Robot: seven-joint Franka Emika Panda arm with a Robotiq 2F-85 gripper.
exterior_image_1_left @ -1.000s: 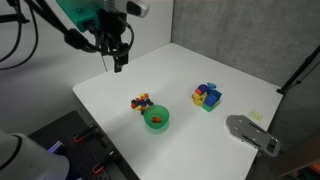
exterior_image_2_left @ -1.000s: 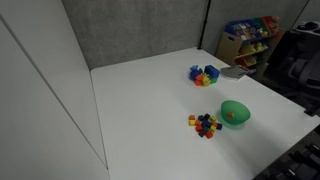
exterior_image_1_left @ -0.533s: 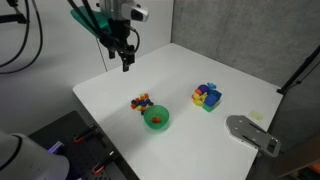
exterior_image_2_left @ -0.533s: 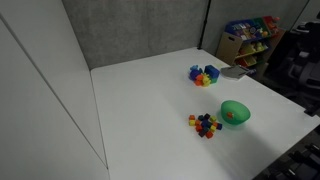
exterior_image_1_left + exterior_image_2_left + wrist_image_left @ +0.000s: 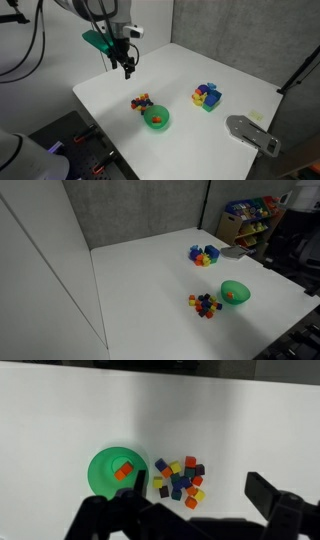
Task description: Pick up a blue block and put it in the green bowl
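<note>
A pile of tiny coloured blocks [image 5: 180, 478] lies on the white table, with a blue block [image 5: 161, 464] at its edge nearest the bowl. The green bowl [image 5: 110, 473] sits right beside the pile and holds two orange blocks [image 5: 124, 471]. My gripper [image 5: 185, 502] is open and empty, high above the pile. In an exterior view the gripper [image 5: 128, 70] hangs over the table behind the pile [image 5: 141, 101] and the bowl [image 5: 156, 119]. Pile [image 5: 205, 304] and bowl [image 5: 235, 293] also show in an exterior view that shows the gripper at the right.
A cluster of bigger blue, yellow and purple blocks [image 5: 207, 96] stands farther along the table, also in an exterior view [image 5: 203, 255]. A grey metal piece [image 5: 250, 132] sits off the table's corner. The table edge [image 5: 95, 120] is near the pile.
The arm has moved lower and a little toward the pile of small blocks. The gripper stays open. Blocks and bowl have not moved.
</note>
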